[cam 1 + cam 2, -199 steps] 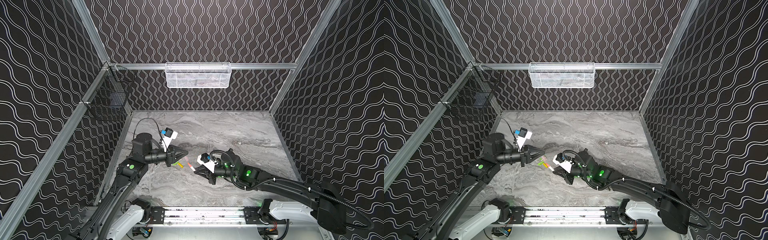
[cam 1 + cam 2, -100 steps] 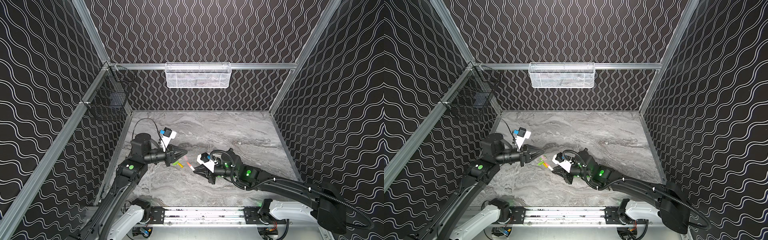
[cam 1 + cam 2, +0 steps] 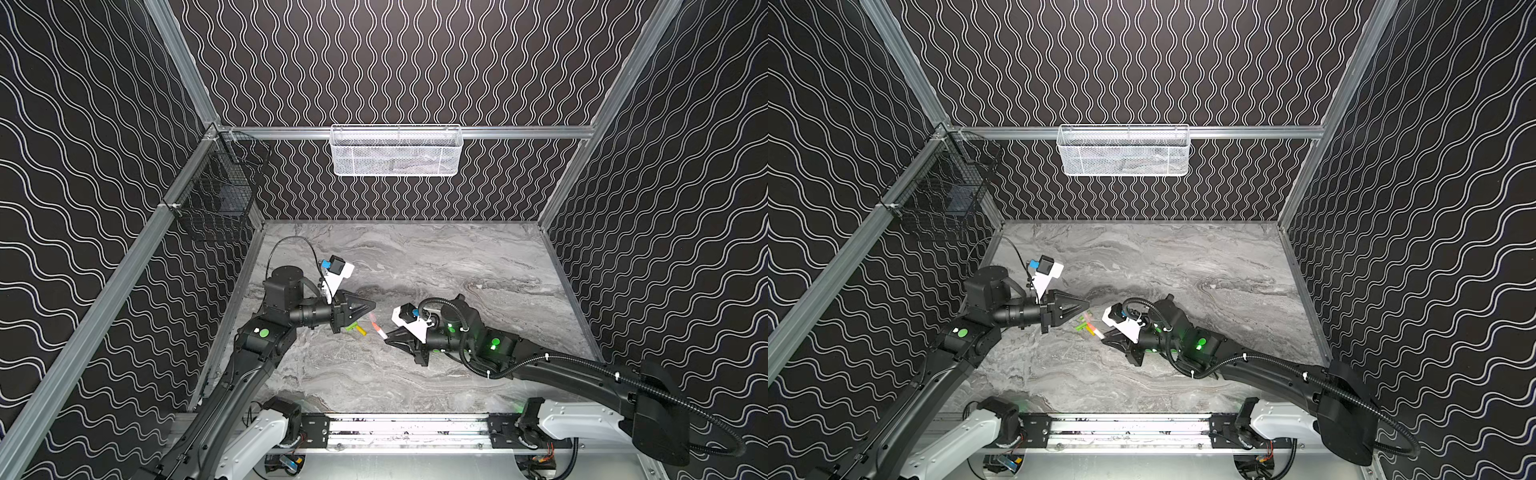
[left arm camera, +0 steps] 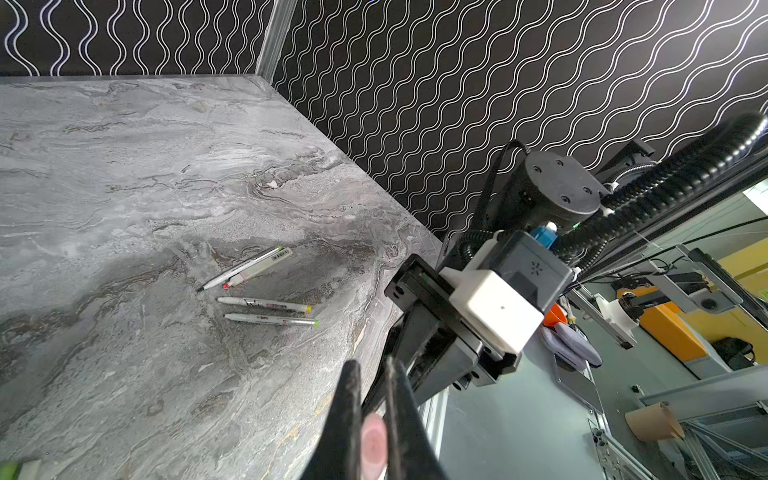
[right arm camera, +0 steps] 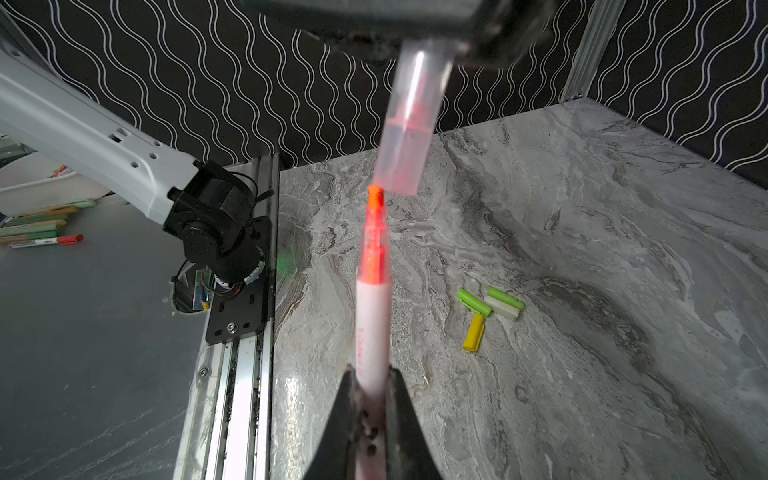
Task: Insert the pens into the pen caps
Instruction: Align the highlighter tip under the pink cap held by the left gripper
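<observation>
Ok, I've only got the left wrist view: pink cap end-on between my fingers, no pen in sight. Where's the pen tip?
Observer: The pink pen has its tip at one edge of the pink cap mouth, off centre and not inside.
Operator: Is the pen gripped properly?
Observer: The right gripper is shut on its barrel, well back from the tip.
Operator: And the other caps?
Observer: A yellow cap and two lime green caps lie close together on the table.
</observation>
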Tool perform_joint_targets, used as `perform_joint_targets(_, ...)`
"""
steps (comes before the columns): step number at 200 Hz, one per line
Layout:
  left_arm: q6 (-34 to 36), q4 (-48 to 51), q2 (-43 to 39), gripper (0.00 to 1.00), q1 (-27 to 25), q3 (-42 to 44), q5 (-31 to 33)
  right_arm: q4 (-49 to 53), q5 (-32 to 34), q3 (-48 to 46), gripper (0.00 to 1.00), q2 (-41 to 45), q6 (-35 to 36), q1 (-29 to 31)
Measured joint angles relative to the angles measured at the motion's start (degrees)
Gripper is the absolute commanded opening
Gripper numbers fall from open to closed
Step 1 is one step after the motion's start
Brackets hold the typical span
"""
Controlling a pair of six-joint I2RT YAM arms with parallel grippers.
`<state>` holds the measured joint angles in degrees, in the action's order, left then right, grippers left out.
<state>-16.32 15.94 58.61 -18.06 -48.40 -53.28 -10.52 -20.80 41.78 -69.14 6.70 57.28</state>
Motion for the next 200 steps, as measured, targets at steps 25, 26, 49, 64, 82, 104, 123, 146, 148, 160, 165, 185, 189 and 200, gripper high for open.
perform_joint_targets(25,0.0,0.0,0.0,0.00,0.0,0.0,0.2,0.0,0.4,0.0,0.00,0.0,0.1,0.0)
perform_joint_targets(26,0.0,0.0,0.0,0.00,0.0,0.0,0.2,0.0,0.4,0.0,0.00,0.0,0.1,0.0)
perform_joint_targets(49,0.0,0.0,0.4,0.00,0.0,0.0,0.2,0.3,0.4,0.0,0.00,0.4,0.2,0.0)
perform_joint_targets(64,0.0,0.0,0.3,0.00,0.0,0.0,0.2,0.4,0.4,0.0,0.00,0.5,0.2,0.0)
perform_joint_targets(82,0.1,0.0,0.2,0.00,0.0,-0.1,0.3,0.4,0.6,0.0,0.00,0.6,0.3,0.0)
perform_joint_targets(104,0.1,0.0,0.2,0.00,0.0,-0.1,0.3,0.4,0.6,0.0,0.00,0.7,0.4,0.0)
perform_joint_targets(123,0.1,0.0,0.2,0.00,0.0,-0.1,0.2,0.4,0.7,0.0,0.00,0.7,0.4,0.0)
perform_joint_targets(146,0.2,0.0,0.2,0.00,0.1,-0.1,0.2,0.7,0.9,0.0,0.00,1.0,0.4,0.0)
perform_joint_targets(148,0.2,0.0,0.2,0.00,0.1,-0.1,0.2,0.7,0.9,0.0,0.00,1.1,0.4,0.0)
perform_joint_targets(160,0.2,0.0,0.3,0.00,0.1,-0.1,0.2,0.9,1.0,0.0,0.00,1.2,0.5,0.0)
perform_joint_targets(165,0.2,0.0,0.3,0.00,0.1,-0.1,0.2,0.9,1.0,0.0,0.00,1.3,0.5,0.0)
perform_joint_targets(185,0.2,0.1,0.4,0.00,0.1,-0.2,0.3,1.2,1.1,0.0,0.00,1.4,0.5,0.0)
perform_joint_targets(189,0.2,0.2,0.4,0.00,0.1,-0.2,0.3,1.2,1.1,0.0,0.00,1.4,0.5,0.0)
perform_joint_targets(200,0.2,0.2,0.4,0.00,0.1,-0.2,0.4,1.1,1.2,0.0,0.00,1.4,0.5,0.0)
